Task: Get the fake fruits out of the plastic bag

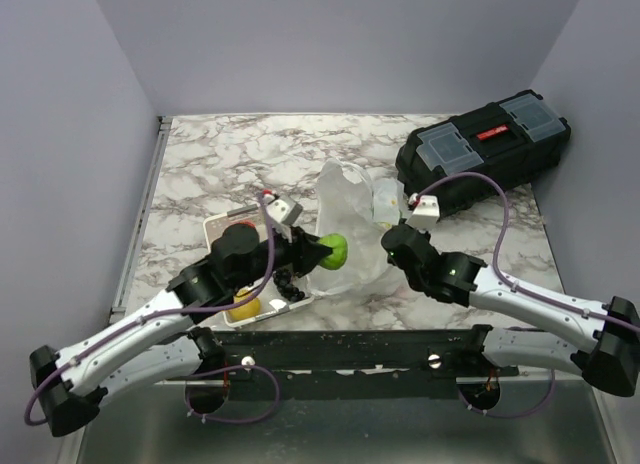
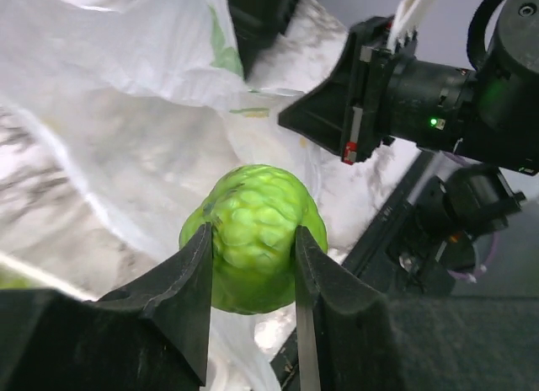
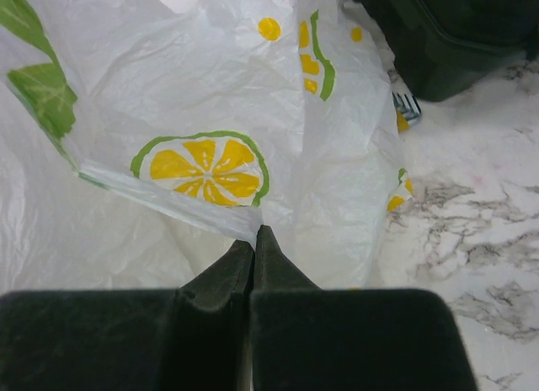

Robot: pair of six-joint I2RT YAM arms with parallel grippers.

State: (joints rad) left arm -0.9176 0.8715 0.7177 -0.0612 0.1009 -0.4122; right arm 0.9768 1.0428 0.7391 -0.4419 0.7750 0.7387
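My left gripper (image 1: 325, 251) is shut on a bumpy light-green fruit, held over the left part of the plastic bag (image 1: 350, 209). In the left wrist view the fruit (image 2: 253, 218) sits between both fingers (image 2: 181, 281), with the bag (image 2: 126, 113) behind it. My right gripper (image 1: 388, 241) is shut on a fold of the bag's right side; the right wrist view shows its jaws (image 3: 254, 235) pinching white film printed with lemon slices (image 3: 202, 163). The bag stands crumpled and upright. No other fruits can be seen inside it.
A white tray (image 1: 214, 226) lies under my left arm, with a yellow fruit (image 1: 245, 306) and a dark clump (image 1: 287, 282) at its near end. A black toolbox (image 1: 485, 149) stands at the back right, close behind the bag.
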